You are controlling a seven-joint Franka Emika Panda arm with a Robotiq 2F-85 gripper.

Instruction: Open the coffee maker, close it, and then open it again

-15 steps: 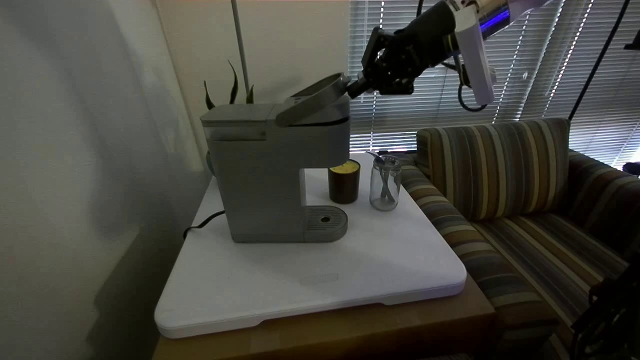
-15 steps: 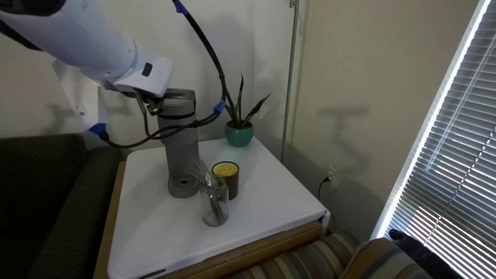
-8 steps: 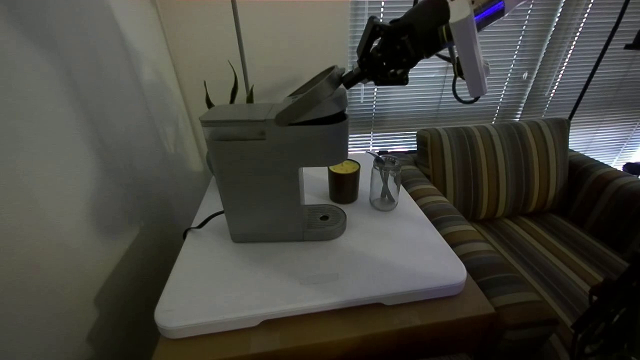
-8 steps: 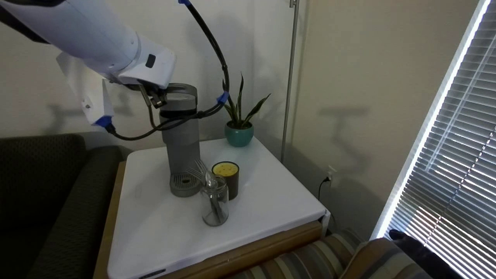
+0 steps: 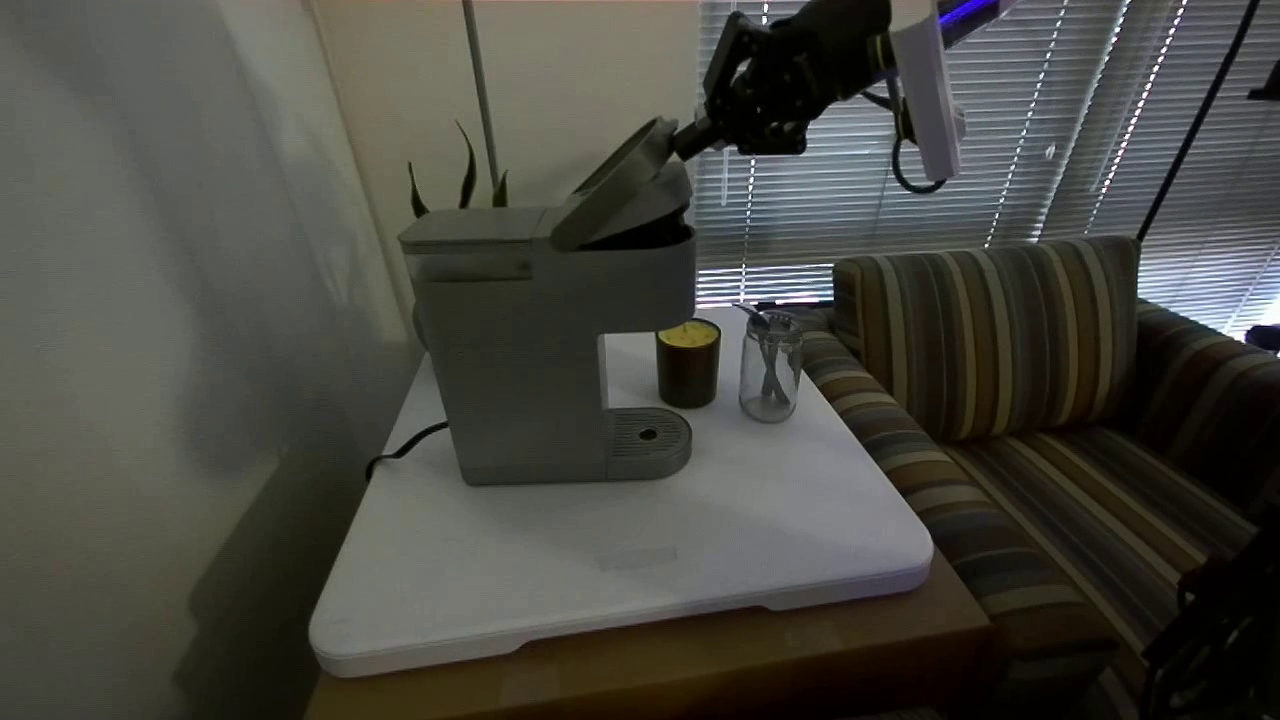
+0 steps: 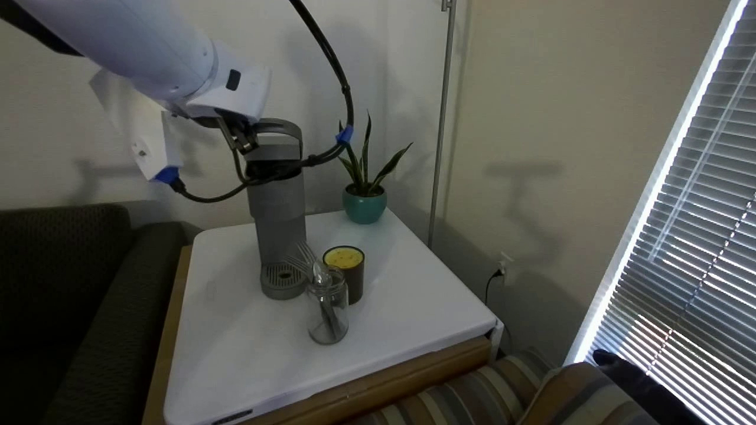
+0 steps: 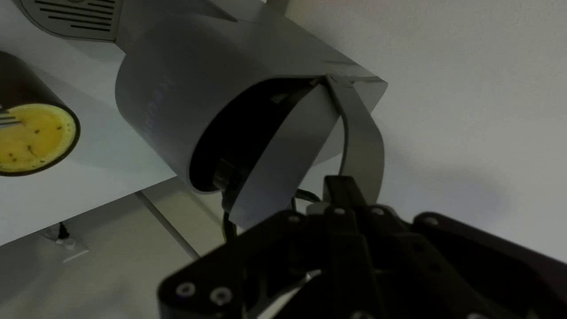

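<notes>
Grey single-serve coffee maker [image 6: 277,230] stood upright on the table [image 6: 230,354], toward the table's 11 o'clock in an exterior view. In an exterior view its hinged lid [image 5: 650,205] was part-raised w/ a dark gap below, so the step in hand was prob. an opening; 1st or final, couldn't tell. Pincer [image 7: 343,186] was narrow, tips together, nothing seen betw. them, at approx. 1 o'clock of the coffee maker there, apparently against the lid handle [image 7: 365,146]; exact contact unclear. Next move, IMO, called for a push up & back along the hinge arc, toward 10–11 o'clock, till the lid stood fully up, w/o slipping off. Glass cutlery jar [image 5: 768,390] & dark cup [image 5: 688,375] sat near 3 o'clock, prob. no obstacle.
</notes>
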